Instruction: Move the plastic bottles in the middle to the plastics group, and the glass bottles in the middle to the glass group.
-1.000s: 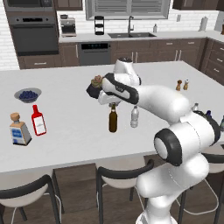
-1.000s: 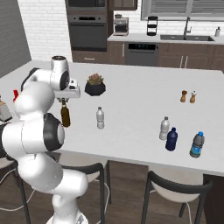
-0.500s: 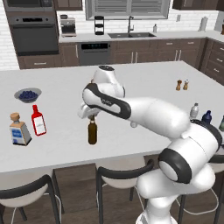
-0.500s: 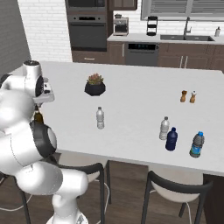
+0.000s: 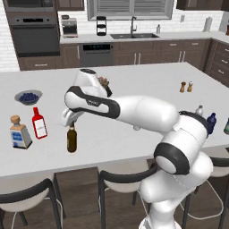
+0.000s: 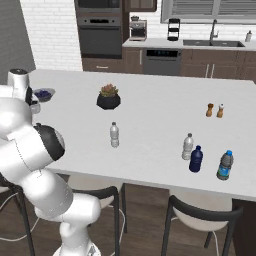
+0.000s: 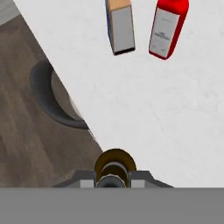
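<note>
My gripper (image 5: 71,125) is shut on the neck of the slim brown glass bottle (image 5: 71,140), which stands upright low over the counter's front left. In the hand view its round brown top (image 7: 114,166) sits between my fingertips. Just to its left are the flat red bottle (image 5: 39,123) (image 7: 167,27) and the squarish clear bottle with a blue label (image 5: 19,133) (image 7: 120,26). The clear water bottle (image 6: 114,135) stands alone mid-counter. Far right, the plastics group holds a clear bottle (image 6: 187,146), a dark blue bottle (image 6: 196,159) and a blue-capped one (image 6: 225,165).
A bowl of blueberries (image 5: 28,96) sits behind the glass group. A potted plant (image 6: 108,97) stands mid-counter, with two shakers (image 6: 215,110) toward the right. Stools (image 7: 57,98) line the counter's near edge (image 5: 53,166).
The arm has swung left across the counter, carrying the brown bottle from beside the water bottle in the middle to a spot next to the red and clear glass bottles.
</note>
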Robot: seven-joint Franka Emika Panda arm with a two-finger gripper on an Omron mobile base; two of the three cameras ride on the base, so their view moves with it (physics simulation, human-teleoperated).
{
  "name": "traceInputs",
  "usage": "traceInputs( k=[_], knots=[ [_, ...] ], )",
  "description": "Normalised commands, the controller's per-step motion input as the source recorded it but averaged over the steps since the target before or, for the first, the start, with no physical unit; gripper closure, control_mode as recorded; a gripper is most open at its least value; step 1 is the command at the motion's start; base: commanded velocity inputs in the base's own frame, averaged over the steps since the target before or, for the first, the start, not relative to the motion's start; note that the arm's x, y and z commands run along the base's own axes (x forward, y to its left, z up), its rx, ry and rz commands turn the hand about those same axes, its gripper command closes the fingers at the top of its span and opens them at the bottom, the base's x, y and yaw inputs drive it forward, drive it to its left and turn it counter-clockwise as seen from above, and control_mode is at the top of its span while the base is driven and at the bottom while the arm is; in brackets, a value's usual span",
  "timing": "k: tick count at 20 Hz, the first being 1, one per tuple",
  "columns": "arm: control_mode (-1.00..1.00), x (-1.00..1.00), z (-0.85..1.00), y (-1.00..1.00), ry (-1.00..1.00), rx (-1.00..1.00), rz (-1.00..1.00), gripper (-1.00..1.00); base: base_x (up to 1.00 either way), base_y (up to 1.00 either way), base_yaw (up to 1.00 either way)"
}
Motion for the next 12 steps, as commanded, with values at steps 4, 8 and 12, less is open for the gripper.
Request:
traceInputs(
  k=[4, 8, 12],
  knots=[
    [-1.00, 0.01, 0.06, 0.71, 0.00, 0.00, 0.05, 1.00, 0.00, 0.00, 0.00],
    [-1.00, 0.48, 0.00, 0.38, 0.00, 0.00, 0.00, 1.00, 0.00, 0.00, 0.00],
    [-1.00, 0.68, 0.00, 0.19, 0.00, 0.00, 0.00, 1.00, 0.00, 0.00, 0.00]
  ],
)
